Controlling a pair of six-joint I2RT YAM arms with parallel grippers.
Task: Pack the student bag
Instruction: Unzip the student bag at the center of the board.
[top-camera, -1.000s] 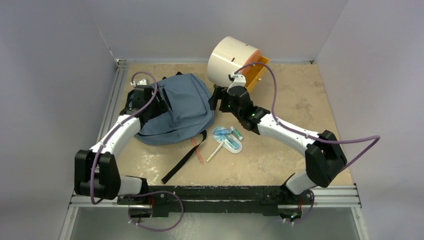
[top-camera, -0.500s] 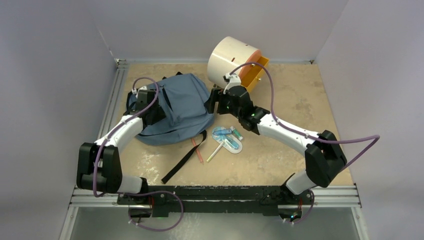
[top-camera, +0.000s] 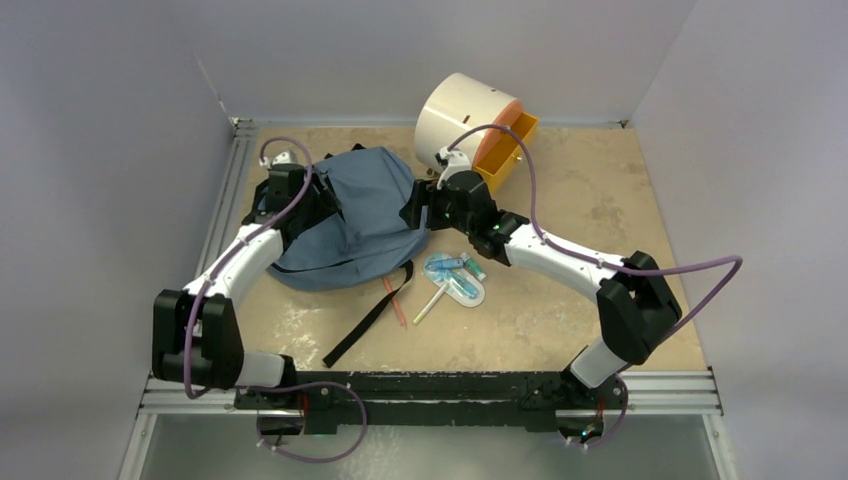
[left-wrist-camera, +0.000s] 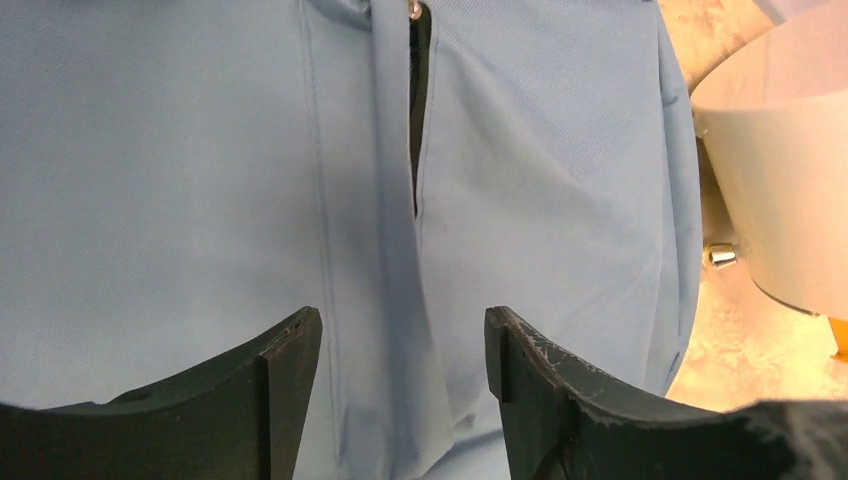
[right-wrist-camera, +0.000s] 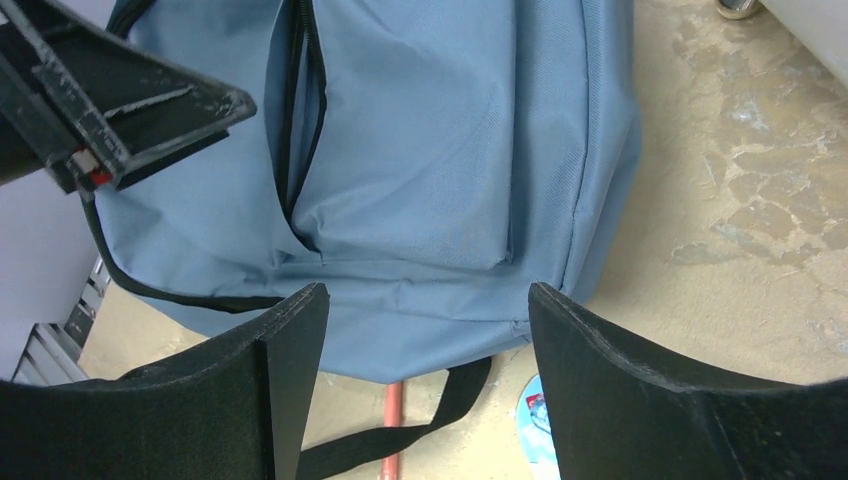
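The slate-blue student bag (top-camera: 360, 215) lies flat at the far left of the table, and a black strap (top-camera: 370, 315) trails toward me. My left gripper (top-camera: 318, 203) is open and empty just over the bag's left part. In the left wrist view (left-wrist-camera: 403, 350) it frames a partly open zipper slit (left-wrist-camera: 415, 110) in the fabric. My right gripper (top-camera: 414, 212) is open and empty at the bag's right edge. In the right wrist view (right-wrist-camera: 428, 320) it hovers over the bag (right-wrist-camera: 430, 150), with an open zipper seam (right-wrist-camera: 295, 130) to its left.
A cream cylindrical cabinet (top-camera: 455, 118) with an open orange drawer (top-camera: 508, 150) stands at the back, right of the bag. A clear pouch of small items (top-camera: 455, 278), a red pen (top-camera: 394, 300) and a pale pen (top-camera: 428, 305) lie on the table near the bag.
My right gripper has moved slightly left at the bag's right edge. My left gripper has shifted slightly farther back over the bag. The bag's top fabric has stayed much as it was.
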